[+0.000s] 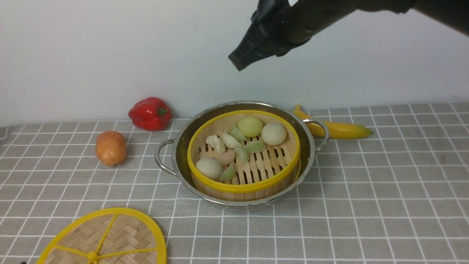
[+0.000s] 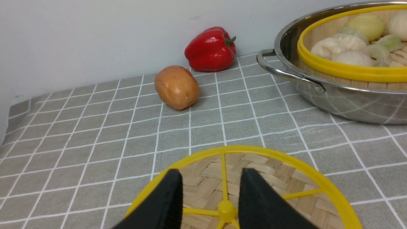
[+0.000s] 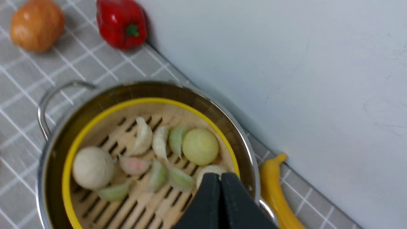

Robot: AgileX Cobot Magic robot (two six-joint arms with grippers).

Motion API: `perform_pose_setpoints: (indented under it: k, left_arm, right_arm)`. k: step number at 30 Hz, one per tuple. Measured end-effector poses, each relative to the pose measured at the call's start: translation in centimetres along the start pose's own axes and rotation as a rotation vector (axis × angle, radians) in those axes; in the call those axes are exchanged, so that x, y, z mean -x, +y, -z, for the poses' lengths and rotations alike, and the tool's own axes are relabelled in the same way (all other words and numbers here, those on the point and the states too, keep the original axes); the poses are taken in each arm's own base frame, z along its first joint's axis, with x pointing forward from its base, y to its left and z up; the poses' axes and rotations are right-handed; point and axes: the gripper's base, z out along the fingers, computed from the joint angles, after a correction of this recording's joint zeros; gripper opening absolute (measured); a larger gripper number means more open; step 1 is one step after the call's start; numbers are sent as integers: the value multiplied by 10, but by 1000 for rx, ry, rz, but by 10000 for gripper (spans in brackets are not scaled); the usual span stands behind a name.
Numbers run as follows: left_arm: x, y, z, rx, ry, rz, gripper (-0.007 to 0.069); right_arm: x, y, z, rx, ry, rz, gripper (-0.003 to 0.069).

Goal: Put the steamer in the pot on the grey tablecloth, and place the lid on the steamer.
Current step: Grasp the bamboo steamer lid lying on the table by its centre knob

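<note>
A pale wall (image 1: 91, 55) backs a table spread with the grey tablecloth (image 1: 366, 190), checked in thin white lines. The steel pot (image 1: 181, 150) stands on the cloth, and the steamer (image 1: 269, 163) already sits inside it, holding toy buns and dumplings.

The right gripper (image 3: 220, 178) hangs above the pot's far edge, its fingers pressed together on nothing; the steamer lies directly below the fingertips.

The lid (image 2: 286, 178) lies flat on the cloth. The left gripper (image 2: 211, 203) is short of it, on its near side, fingers spread, with the yellow centre hub still ahead of them. They do not touch the weave. The pot is well beyond these fingers, off to one side.

The step in hand appears to be picking up the lid. The next move likely calls for closing on the hub, lifting, carrying the lid across and setting it level on the steamer's yellow rim.
</note>
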Motion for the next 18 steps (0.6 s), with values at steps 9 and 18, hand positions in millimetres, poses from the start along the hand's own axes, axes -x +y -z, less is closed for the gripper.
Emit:
perform_pose_setpoints:
  k: [9,18]
  left_arm:
    - [0,0,0,0,0,0,243]
    - [0,0,0,0,0,0,243]
  right_arm:
    - [-13,-11,1,-32,-2,6,24]
    - [-134,-96,70,-171,-115,-306,70]
